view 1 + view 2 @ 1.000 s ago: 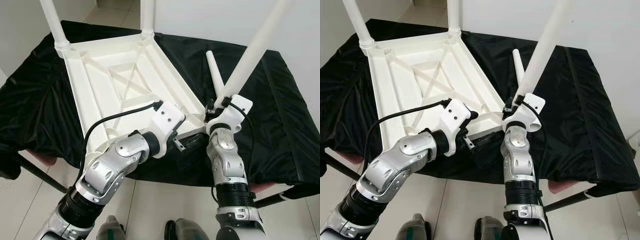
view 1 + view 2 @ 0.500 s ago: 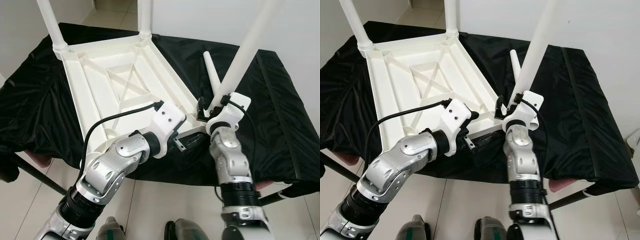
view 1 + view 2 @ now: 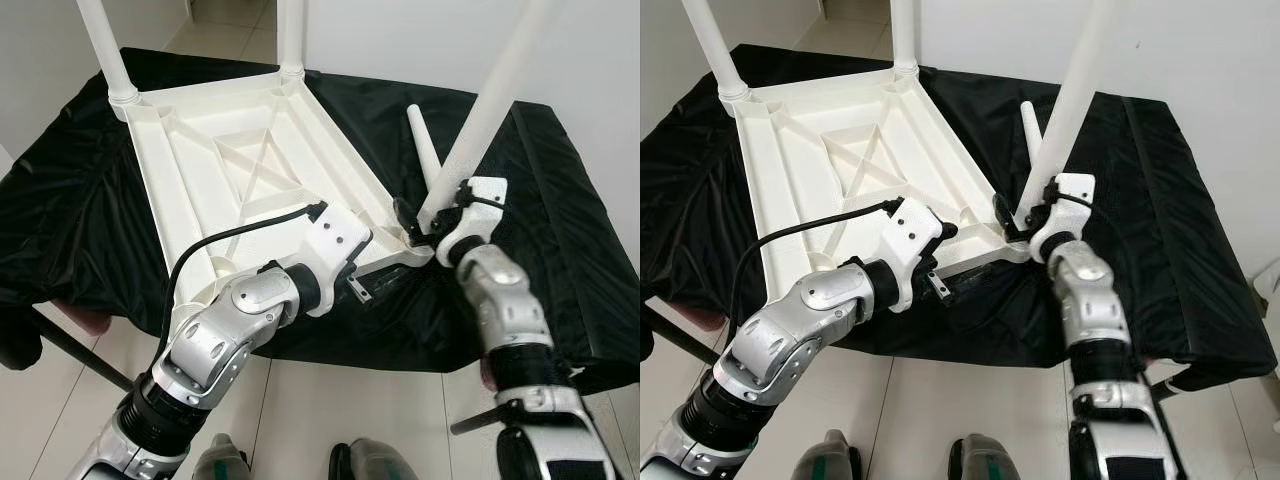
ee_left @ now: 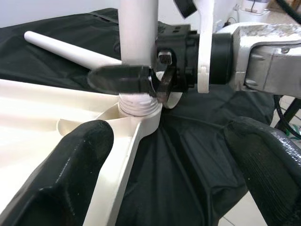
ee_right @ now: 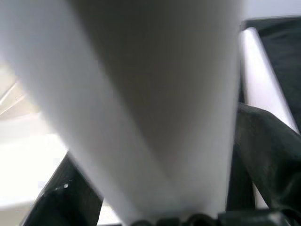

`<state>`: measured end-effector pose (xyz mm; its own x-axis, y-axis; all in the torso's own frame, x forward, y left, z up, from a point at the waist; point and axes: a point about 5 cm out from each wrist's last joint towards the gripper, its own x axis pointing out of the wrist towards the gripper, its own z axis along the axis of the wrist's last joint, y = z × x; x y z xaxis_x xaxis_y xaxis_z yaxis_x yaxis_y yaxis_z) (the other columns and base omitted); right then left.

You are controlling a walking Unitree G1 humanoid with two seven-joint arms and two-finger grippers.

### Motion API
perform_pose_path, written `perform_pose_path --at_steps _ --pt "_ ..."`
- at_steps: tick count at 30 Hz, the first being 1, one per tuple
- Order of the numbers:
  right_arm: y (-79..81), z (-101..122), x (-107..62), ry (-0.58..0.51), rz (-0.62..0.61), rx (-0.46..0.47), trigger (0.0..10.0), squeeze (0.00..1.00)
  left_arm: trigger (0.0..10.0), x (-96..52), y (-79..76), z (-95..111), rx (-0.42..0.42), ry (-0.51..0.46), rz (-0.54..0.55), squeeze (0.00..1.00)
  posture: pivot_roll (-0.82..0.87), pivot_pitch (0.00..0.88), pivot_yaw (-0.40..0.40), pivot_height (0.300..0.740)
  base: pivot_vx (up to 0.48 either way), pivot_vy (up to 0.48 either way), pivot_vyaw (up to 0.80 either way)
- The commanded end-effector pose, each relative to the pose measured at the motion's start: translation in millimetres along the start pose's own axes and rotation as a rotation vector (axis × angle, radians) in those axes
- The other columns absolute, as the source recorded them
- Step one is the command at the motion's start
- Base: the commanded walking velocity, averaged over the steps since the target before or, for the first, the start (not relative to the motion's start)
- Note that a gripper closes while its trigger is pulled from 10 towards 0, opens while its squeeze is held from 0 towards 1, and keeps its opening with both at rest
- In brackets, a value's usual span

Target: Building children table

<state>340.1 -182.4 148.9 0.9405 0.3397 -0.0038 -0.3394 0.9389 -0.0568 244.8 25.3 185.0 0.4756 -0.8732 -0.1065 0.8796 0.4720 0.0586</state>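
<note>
Open around table leg (image 3: 480, 110), right end effector (image 3: 418, 222)

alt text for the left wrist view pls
The right end effector is open around the base of an upright white table leg seated in the corner socket of the upturned tabletop. A loose leg lies on the black cloth.

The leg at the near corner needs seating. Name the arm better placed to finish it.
Right. The right gripper is already open around the leg just above the corner socket; the left gripper is open beside the tabletop, holding nothing.
</note>
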Motion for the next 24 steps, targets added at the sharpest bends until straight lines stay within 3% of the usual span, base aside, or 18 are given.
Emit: perform_pose_path --at_steps 1,4,15,16,17,18,19,20,21,24 --pt "-2.2 -4.3 1.2 0.014 0.035 -0.019 10.0 0.00 10.0 0.8 -1.4 -0.3 0.006 0.006 -0.041 0.00 -0.05 0.009 -0.036 0.740 0.000 0.000 0.00" --pt "-10.0 -8.3 3.4 0.036 0.086 -0.025 10.0 0.00 10.0 0.8 -0.3 0.4 0.010 0.006 -0.040 0.00 -0.05 0.012 -0.031 0.740 0.000 0.000 0.00" --pt "-14.7 -12.9 7.8 0.041 0.174 -0.032 10.0 0.00 10.0 0.6 0.3 1.5 0.013 0.006 -0.036 0.00 -0.04 0.018 -0.032 0.740 0.000 0.000 0.00" --pt "-15.1 -12.9 8.0 0.041 0.176 -0.036 5.0 0.00 10.0 0.7 0.0 1.5 0.012 0.006 -0.035 0.00 -0.04 0.022 -0.034 0.740 0.000 0.000 0.00" --pt "-15.9 -13.2 8.4 0.041 0.180 -0.038 4.0 0.00 10.0 0.7 -0.2 1.5 0.012 0.005 -0.035 0.00 -0.04 0.022 -0.034 0.740 0.000 0.000 0.00" --pt "-15.9 -13.2 8.4 0.041 0.180 -0.038 4.0 0.00 10.0 0.7 -0.2 1.5 0.012 0.005 -0.035 0.00 -0.04 0.022 -0.034 0.740 0.000 0.000 0.00" --pt "-16.7 -13.4 8.6 0.040 0.182 -0.042 2.5 0.00 10.0 0.7 -0.4 1.6 0.011 0.004 -0.035 0.00 -0.04 0.022 -0.034 0.740 0.000 0.000 0.00" --pt "-16.7 -13.4 8.6 0.040 0.182 -0.042 2.5 0.00 10.0 0.7 -0.4 1.6 0.011 0.004 -0.035 0.00 -0.04 0.022 -0.034 0.740 0.000 0.000 0.00" --pt "-17.9 -13.6 8.9 0.039 0.185 -0.047 0.0 0.00 10.0 0.7 -0.6 1.6 0.011 0.004 -0.035 0.00 -0.04 0.024 -0.036 0.740 0.000 0.000 0.00" --pt "-19.8 -13.4 8.6 0.031 0.193 -0.046 0.0 0.00 10.0 0.6 -1.0 1.5 0.009 0.004 -0.035 0.00 -0.04 0.025 -0.035 0.740 0.000 0.000 0.00"
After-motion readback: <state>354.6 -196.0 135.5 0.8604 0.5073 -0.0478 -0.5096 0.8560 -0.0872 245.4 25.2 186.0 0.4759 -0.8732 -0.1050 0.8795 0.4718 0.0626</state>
